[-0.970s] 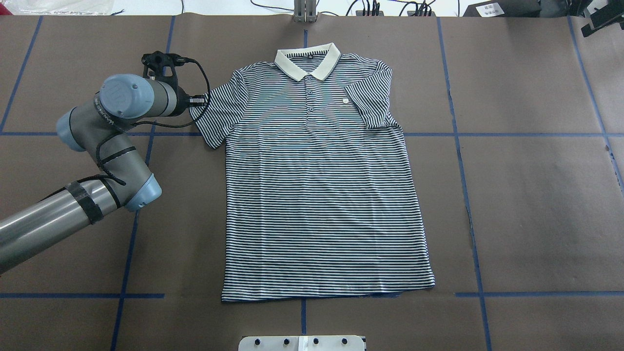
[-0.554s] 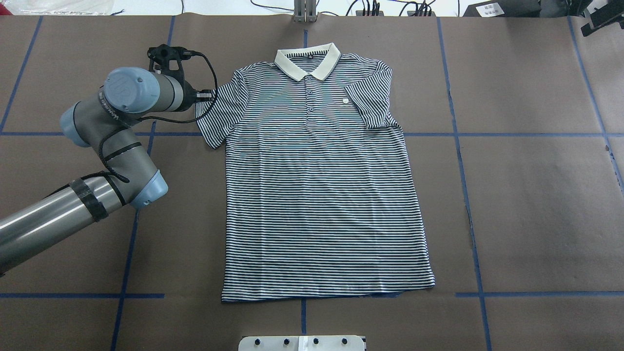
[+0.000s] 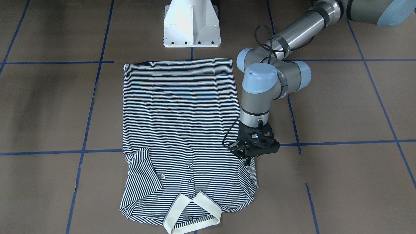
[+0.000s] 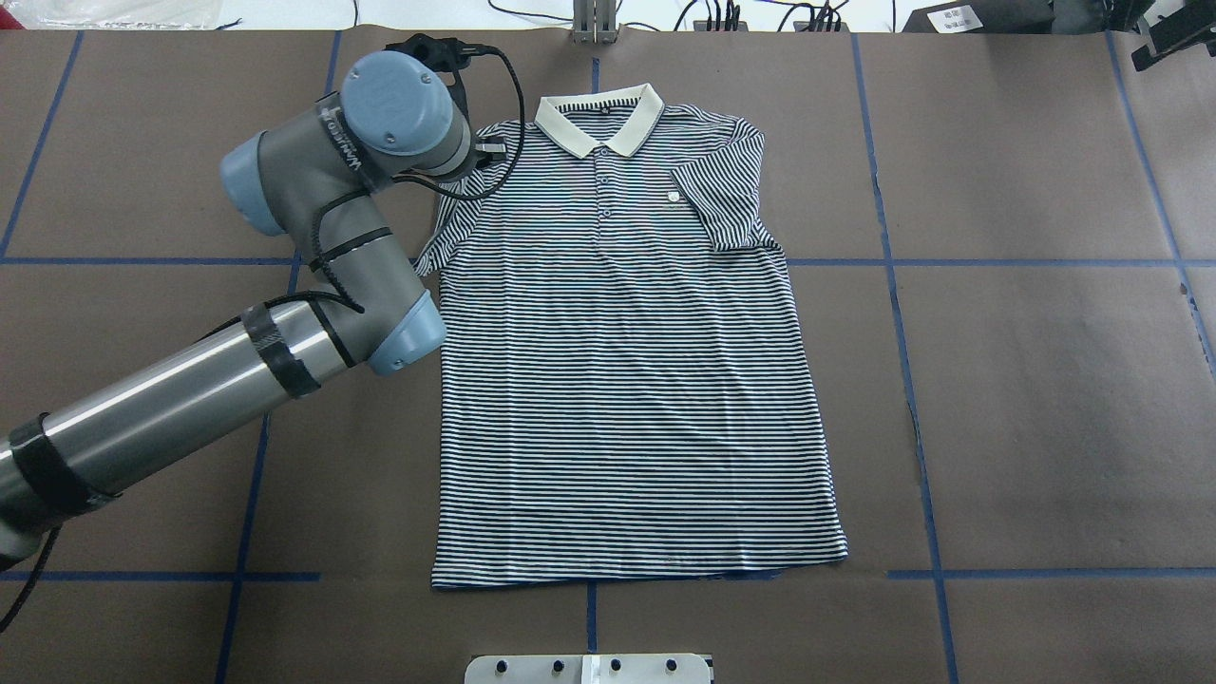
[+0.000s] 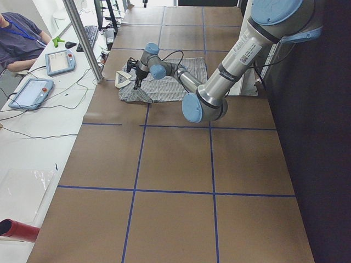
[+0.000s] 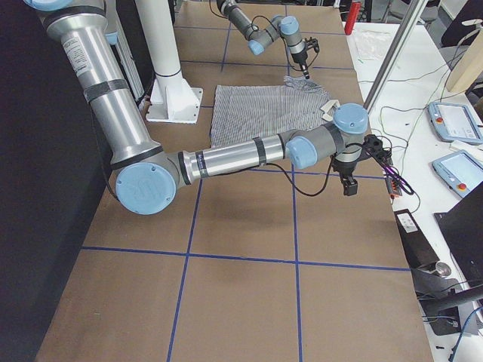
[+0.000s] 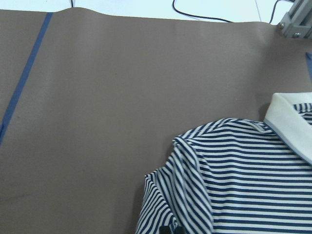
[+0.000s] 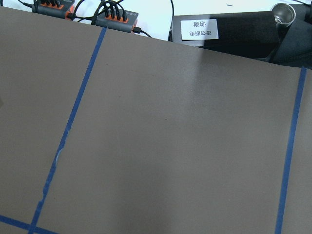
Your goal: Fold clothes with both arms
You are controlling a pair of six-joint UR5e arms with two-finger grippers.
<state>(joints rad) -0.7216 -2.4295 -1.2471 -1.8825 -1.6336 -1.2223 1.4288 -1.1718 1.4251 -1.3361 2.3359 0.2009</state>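
Observation:
The striped polo shirt (image 4: 617, 380) lies flat, front up, with its cream collar (image 4: 598, 119) at the far edge. One sleeve (image 4: 722, 199) lies folded in over the chest by the logo. My left gripper (image 3: 248, 161) is shut on the other sleeve (image 7: 195, 195), which is bunched and drawn in toward the body. In the overhead view the wrist (image 4: 399, 104) hides the fingers. My right gripper (image 6: 349, 185) shows in the exterior right view and at the top-right corner of the overhead view, to the right of the shirt over bare table. It is open.
The white pedestal base (image 3: 191, 24) stands at the shirt's hem side. A metal post (image 4: 594, 24) and cables run along the far edge. Tablets (image 5: 60, 61) and a seated operator (image 5: 19, 41) are beyond the table. Brown paper with blue tape lines (image 4: 883, 256) covers the table.
My left arm has swung right and toward the far edge. The sleeve that lay flat and spread out has been pulled in toward the shirt body.

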